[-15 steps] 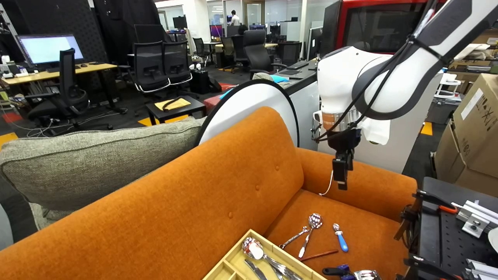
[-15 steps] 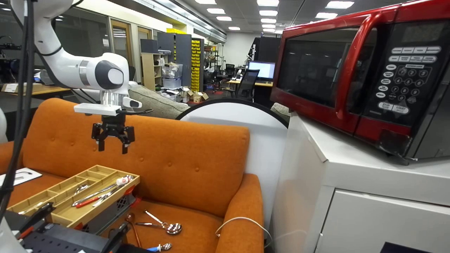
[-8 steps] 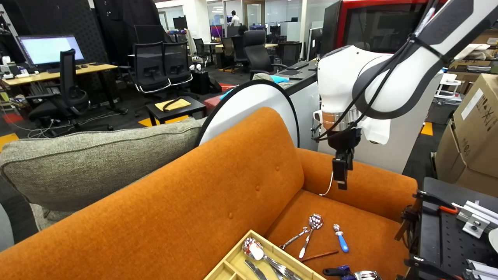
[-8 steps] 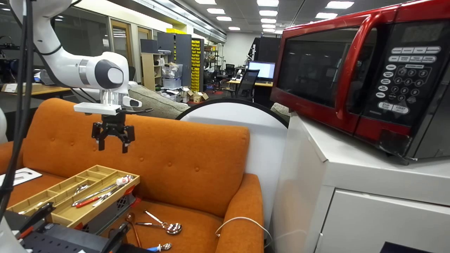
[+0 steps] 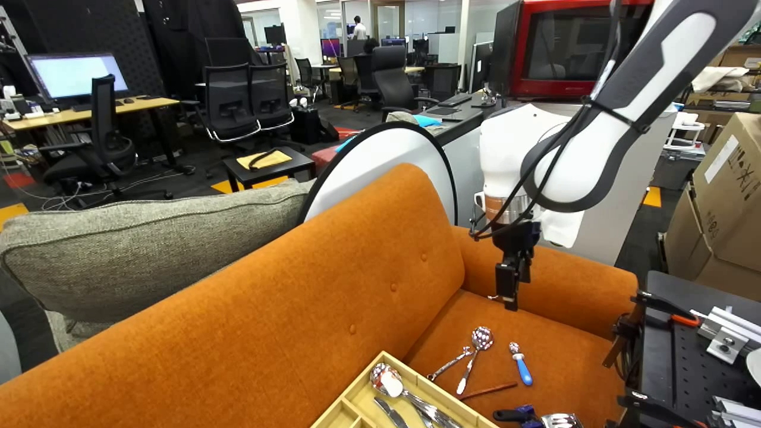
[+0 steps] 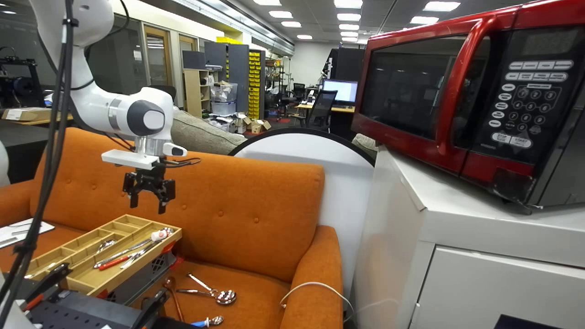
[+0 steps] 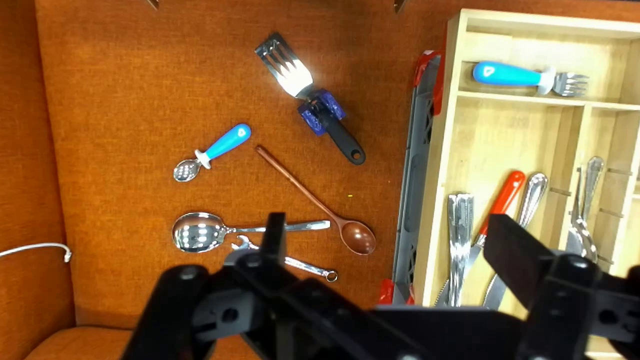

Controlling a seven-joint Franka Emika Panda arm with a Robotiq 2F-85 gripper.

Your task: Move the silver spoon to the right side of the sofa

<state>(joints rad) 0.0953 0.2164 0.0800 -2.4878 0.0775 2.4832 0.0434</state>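
1. A silver spoon [image 7: 199, 232] lies on the seat of an orange sofa [image 7: 115, 110], its bowl turned toward the sofa arm [image 6: 322, 256] and its handle toward a wooden tray [image 7: 439, 165].
2. A wrench [image 7: 309, 266] rests just beside it at a slant; whether the 2 touch is hard to tell. A wooden spoon [image 7: 358, 237] lies near the end of the silver spoon's handle.
3. Sharing the seat are a small blue-handled spoon [image 7: 227, 142] and, farther from the silver spoon, a slotted turner [image 7: 287, 70] with a black handle.
4. The gripper [image 6: 148, 208] hangs pointing down above the sofa in both exterior views, well apart from the silver spoon. Its 2 fingers [image 7: 275, 240] stand apart, and in the wrist view 1 of them covers part of the spoon's handle.
5. The wooden tray sits on a grey crate [image 7: 415, 175]. A blue-handled fork [image 7: 507, 74] lies in an end compartment; a red-handled knife [image 7: 509, 192] lies near silver cutlery [image 7: 460, 220] in a wider compartment.
6. A white cable [image 6: 313, 283] drapes across the sofa arm. In an exterior view, a red microwave [image 6: 411, 87] stands on a white cabinet [image 6: 480, 283].
7. A round white panel [image 6: 292, 148], rimmed in black, stands behind the sofa near a grey cushion [image 5: 160, 244]; office chairs [image 5: 228, 101] and a lit monitor [image 5: 77, 74] appear in the background.
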